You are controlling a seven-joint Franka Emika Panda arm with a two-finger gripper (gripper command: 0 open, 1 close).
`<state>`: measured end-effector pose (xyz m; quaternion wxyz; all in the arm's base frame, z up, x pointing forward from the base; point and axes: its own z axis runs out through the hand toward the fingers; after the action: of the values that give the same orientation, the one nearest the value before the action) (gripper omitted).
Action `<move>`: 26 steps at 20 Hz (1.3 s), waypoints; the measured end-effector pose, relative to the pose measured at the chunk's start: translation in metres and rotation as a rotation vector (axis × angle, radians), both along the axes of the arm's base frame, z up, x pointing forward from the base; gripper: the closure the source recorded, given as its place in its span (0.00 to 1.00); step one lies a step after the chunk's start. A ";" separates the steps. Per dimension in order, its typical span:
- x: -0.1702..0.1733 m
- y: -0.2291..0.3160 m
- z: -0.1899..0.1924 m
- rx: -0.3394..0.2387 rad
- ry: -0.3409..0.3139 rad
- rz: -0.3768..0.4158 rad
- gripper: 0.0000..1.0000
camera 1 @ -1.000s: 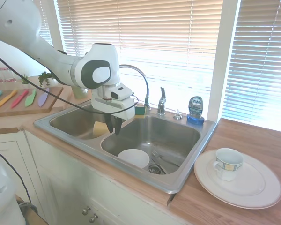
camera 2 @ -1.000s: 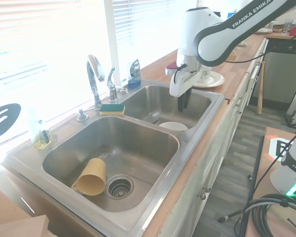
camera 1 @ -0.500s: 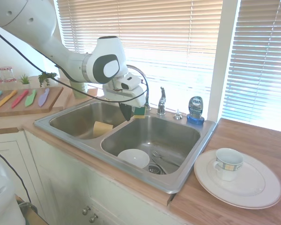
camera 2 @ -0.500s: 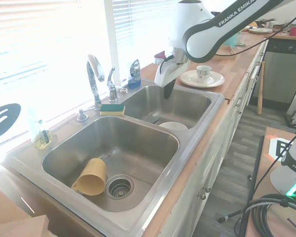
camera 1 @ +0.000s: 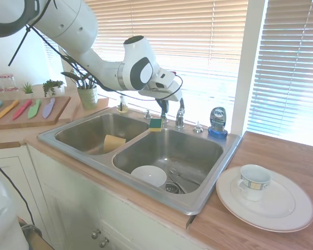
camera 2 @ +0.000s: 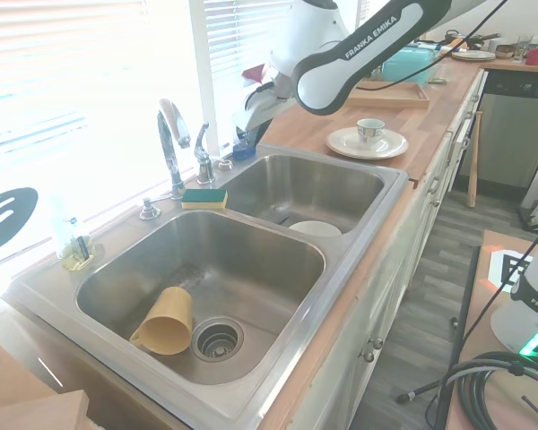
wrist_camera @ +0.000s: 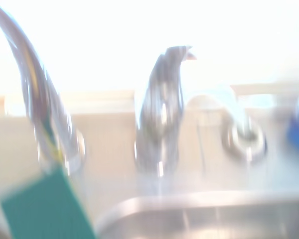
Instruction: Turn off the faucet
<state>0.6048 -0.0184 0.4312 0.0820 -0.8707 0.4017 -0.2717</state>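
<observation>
hovering gripper (camera 1: 162,105) beside faucet (camera 1: 179,113) (arm lettered "franka emika")

Gripper (camera 1: 163,105) hung just beside the faucet (camera 1: 180,113) lever, above the sponge (camera 1: 155,124) on the sink (camera 1: 198,200) rim; white bowl (camera 1: 148,175) lay in the right basin.

A wooden countertop (camera 1: 281,156) carries a sink (camera 1: 198,200) and plate (camera 1: 281,219).

Tool (camera 1: 162,105) risen out of the right basin, swung toward the window — now beside the faucet (camera 1: 179,113).
</observation>
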 end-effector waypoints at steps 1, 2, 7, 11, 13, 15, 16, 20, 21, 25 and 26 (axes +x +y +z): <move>0.008 0.001 0.006 0.000 -0.013 0.002 1.00; 0.016 0.002 0.011 -0.001 -0.025 0.004 1.00; 0.058 0.005 0.035 -0.035 -0.046 0.018 1.00; 0.091 0.003 0.045 -0.027 -0.055 0.003 1.00; 0.107 0.004 0.050 -0.005 -0.056 0.011 1.00; 0.120 0.002 0.053 0.004 -0.054 0.013 1.00; 0.126 0.001 0.052 0.004 -0.052 0.009 1.00; 0.143 -0.003 0.036 0.006 -0.035 -0.001 1.00; 0.146 -0.003 0.031 0.007 -0.031 -0.002 1.00; 0.151 -0.003 0.017 0.008 -0.017 -0.002 1.00; 0.151 -0.002 0.016 0.007 -0.015 -0.002 1.00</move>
<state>0.7560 -0.0205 0.4474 0.0879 -0.8679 0.4027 -0.2770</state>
